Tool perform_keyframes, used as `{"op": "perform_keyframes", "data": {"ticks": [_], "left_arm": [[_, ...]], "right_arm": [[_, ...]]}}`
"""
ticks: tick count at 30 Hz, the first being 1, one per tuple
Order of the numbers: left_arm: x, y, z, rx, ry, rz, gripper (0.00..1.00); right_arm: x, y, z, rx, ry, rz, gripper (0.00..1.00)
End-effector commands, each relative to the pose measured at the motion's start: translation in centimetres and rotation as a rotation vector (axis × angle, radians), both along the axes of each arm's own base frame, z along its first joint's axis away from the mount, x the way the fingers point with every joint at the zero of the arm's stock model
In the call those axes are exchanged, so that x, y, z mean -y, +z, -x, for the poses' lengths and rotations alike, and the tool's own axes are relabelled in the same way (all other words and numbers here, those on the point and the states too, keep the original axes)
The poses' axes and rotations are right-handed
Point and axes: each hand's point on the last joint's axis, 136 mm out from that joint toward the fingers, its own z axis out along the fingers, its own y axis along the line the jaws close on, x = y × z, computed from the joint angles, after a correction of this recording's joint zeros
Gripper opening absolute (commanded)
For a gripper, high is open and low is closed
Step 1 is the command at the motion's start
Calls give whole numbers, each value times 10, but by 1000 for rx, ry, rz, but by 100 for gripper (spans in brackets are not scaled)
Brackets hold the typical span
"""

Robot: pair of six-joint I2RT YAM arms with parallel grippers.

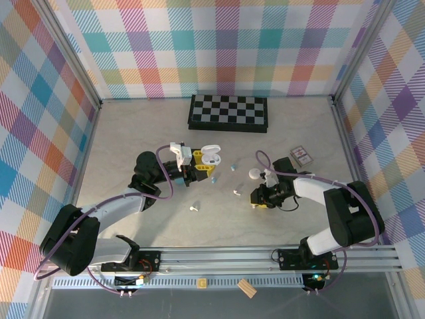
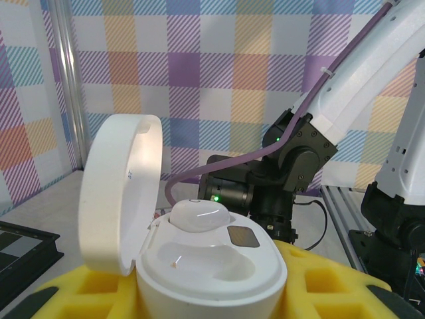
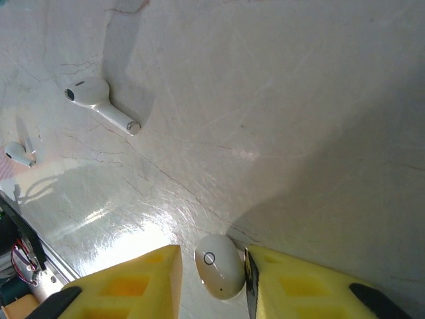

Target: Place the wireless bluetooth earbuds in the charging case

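Left gripper [image 1: 199,162] is clamped on the open charging case [image 2: 212,266], with the lid up at 9 o'clock in the left wrist view. Right gripper [image 3: 212,252] is low on the table [image 1: 133,133], its yellow fingers [image 3: 133,286] parted around a white earbud [image 3: 219,269]. One finger touches it and there is a gap on the other side. Another white earbud [image 3: 99,100] lies loose at 11 o'clock from it. Two blue earbuds [image 1: 214,179] lie between the grippers in the top view.
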Motion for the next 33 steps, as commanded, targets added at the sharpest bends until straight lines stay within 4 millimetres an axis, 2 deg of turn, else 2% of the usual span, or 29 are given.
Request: {"op": "perform_keyframes", "data": {"ticks": [1,9,12,15,21,27,33], "left_arm": [[-2,14,6,60,-13,23,34],[-2,11,5,59,-7,17,34],[-2,9,2,59,7,6,34],[-3,8,-4,62,40,2,34],[3,1,-12,83,86,-27,34],[16,-8,-19,130,145,-75,34],[32,-16,-34,143,196,-80,34]], "right_arm": [[1,-9,10,-61,3,29,30],[5,-5,5,-37,-9,61,24],[6,5,1,-5,-23,64,23],[5,23,-7,40,-32,57,22],[1,72,-26,156,-41,30,21],[-15,143,-48,298,-55,-81,21],[-28,208,-58,433,-28,-151,21]]}}
